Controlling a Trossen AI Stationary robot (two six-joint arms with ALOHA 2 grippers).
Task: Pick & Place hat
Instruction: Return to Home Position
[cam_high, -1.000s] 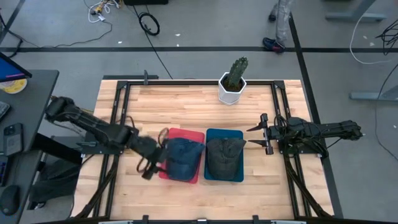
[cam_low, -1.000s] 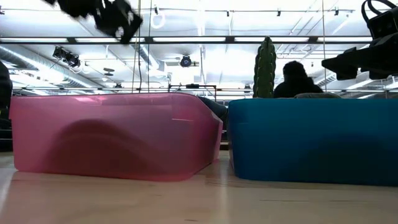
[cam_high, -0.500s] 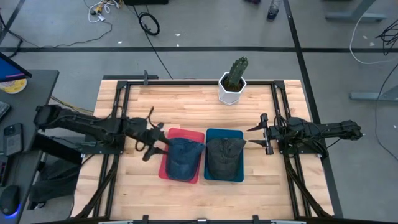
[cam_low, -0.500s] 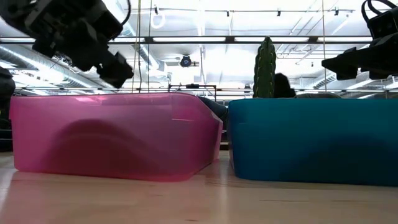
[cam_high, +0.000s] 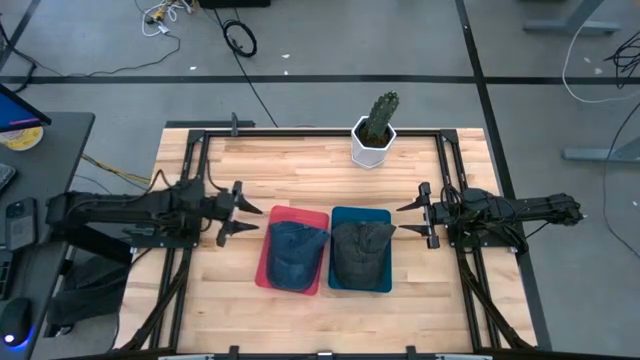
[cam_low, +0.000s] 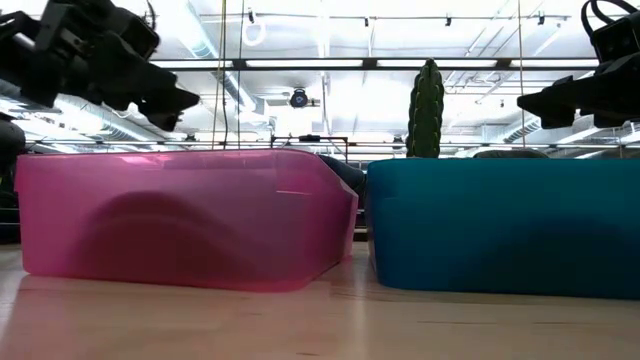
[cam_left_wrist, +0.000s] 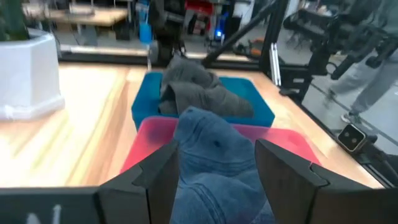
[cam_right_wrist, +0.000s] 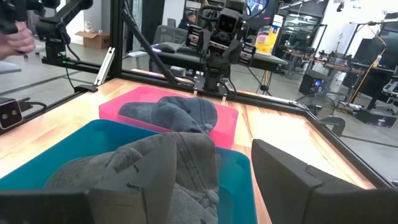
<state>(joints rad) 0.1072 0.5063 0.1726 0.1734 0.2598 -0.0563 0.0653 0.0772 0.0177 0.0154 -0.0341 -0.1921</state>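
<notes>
- We see the left gripper (cam_high: 243, 212) spread empty beside the red bin (cam_high: 263, 268), with the blue cap (cam_high: 292, 252) inside.
- The right gripper (cam_high: 403, 219) gapes empty near the blue bin (cam_high: 352, 212).

low view, blue bin (cam_low: 500, 225) hides black cap (cam_high: 360, 254)

Dark jointed arms (cam_high: 120, 208); black tapered fingers (cam_left_wrist: 155, 180)

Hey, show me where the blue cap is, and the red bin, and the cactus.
blue cap (cam_high: 292, 255): high view, on its crown.
red bin (cam_high: 295, 214): high view, on the bare strip beside the cap, toward the cactus.
cactus (cam_high: 382, 112): high view, on its green stem.
</notes>
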